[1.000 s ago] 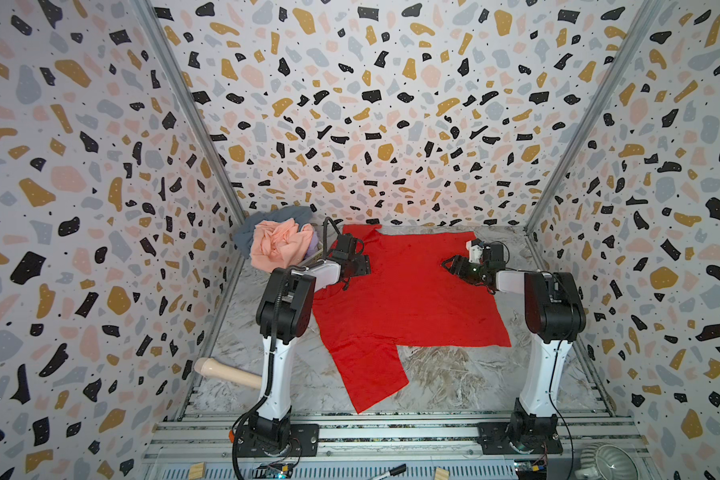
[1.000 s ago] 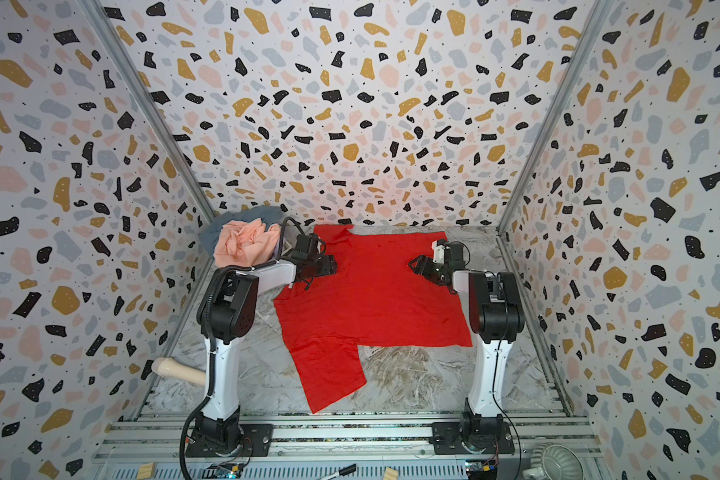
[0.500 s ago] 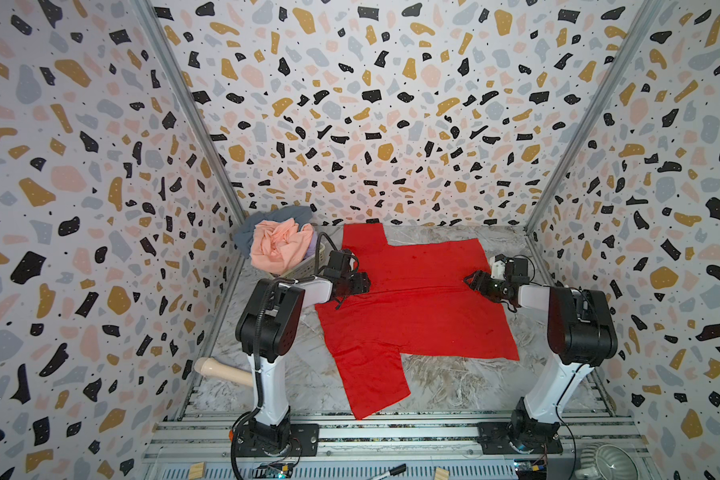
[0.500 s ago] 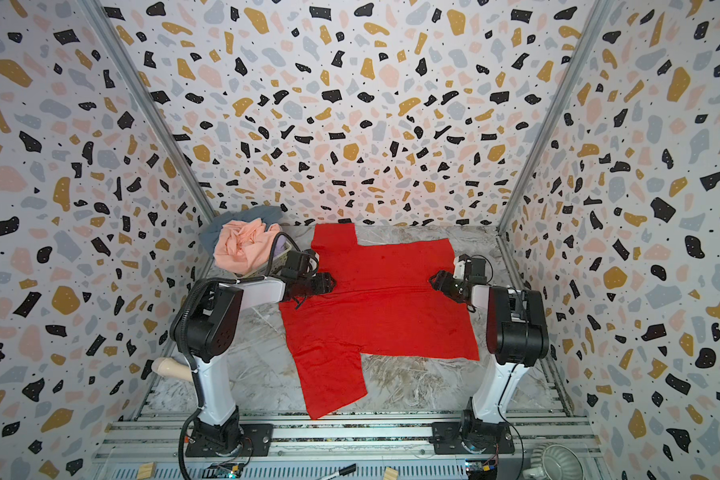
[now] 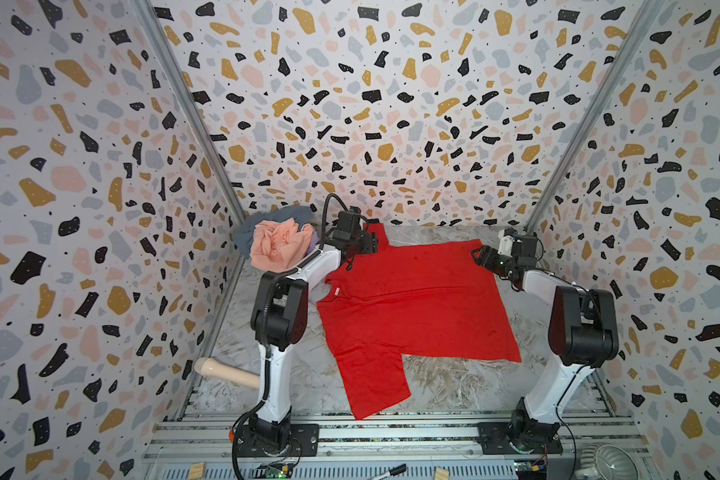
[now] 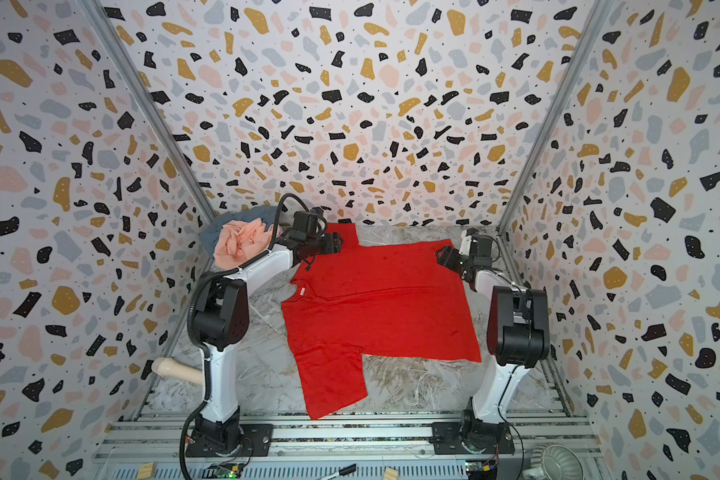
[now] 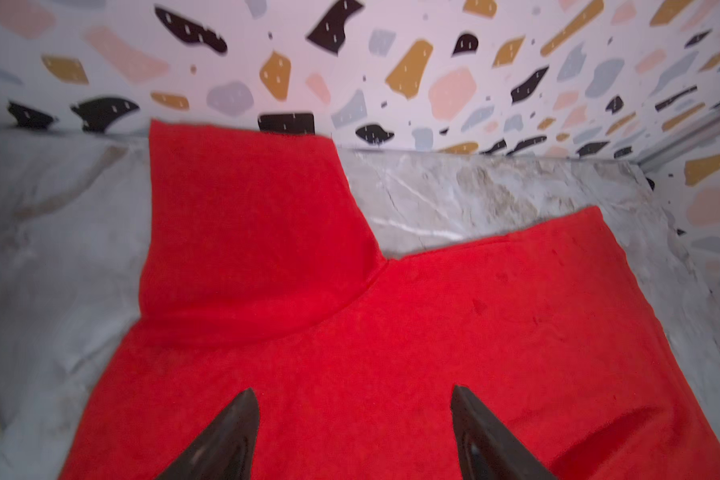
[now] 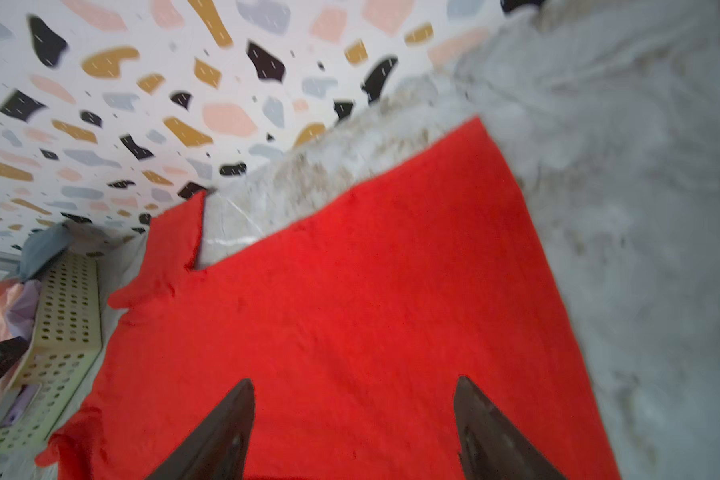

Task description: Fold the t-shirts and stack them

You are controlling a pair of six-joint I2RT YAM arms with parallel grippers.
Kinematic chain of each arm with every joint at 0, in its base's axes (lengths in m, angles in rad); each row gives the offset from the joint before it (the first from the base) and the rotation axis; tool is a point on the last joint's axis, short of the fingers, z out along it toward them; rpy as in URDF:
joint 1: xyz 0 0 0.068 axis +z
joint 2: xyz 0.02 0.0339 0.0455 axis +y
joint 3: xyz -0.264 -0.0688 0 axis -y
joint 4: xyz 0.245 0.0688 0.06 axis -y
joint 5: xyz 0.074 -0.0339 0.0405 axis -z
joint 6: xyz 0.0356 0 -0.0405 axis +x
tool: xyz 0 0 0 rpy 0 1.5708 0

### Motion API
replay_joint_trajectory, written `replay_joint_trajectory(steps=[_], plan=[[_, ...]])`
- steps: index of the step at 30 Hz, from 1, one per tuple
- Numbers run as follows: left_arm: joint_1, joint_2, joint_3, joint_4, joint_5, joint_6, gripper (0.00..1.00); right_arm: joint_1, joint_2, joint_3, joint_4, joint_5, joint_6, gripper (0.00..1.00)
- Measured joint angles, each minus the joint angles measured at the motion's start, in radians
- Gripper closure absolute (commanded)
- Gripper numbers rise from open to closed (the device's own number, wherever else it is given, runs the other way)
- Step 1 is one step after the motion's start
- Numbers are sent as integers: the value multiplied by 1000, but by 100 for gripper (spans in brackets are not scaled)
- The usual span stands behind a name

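A bright red t-shirt (image 5: 412, 299) (image 6: 375, 303) lies spread flat on the marble table, one sleeve toward the back wall and one toward the front edge. My left gripper (image 5: 373, 243) (image 7: 352, 392) hovers open over its far left shoulder, with only red cloth (image 7: 350, 332) below the fingers. My right gripper (image 5: 481, 255) (image 8: 352, 382) stands open over the far right corner of the red t-shirt (image 8: 350, 291), holding nothing. More t-shirts are piled at the back left: a peach-pink one (image 5: 279, 243), a grey-blue one (image 5: 267, 222) and a lilac one (image 8: 24, 305).
A pale yellow-green lattice basket (image 8: 65, 328) holds the pile in the back left corner. A wooden handle (image 5: 229, 372) pokes in from the left wall near the front. A marker (image 5: 391, 471) and a lamp (image 5: 603, 461) lie on the front rail. Patterned walls close three sides.
The red shirt has shifted slightly right and settled flat. Both grippers, low on the cloth half a second ago, have drawn up and back over its far edge, still open.
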Motion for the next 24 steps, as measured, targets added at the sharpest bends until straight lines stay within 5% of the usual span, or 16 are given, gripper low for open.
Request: replay_joint_trajectory(steps=[10, 24], plan=[[50, 288, 283, -94, -61, 14, 26, 41, 243, 224, 18, 22, -67, 25], [61, 155, -56, 35, 19, -50, 27, 113, 345, 319, -218, 109, -139, 27]])
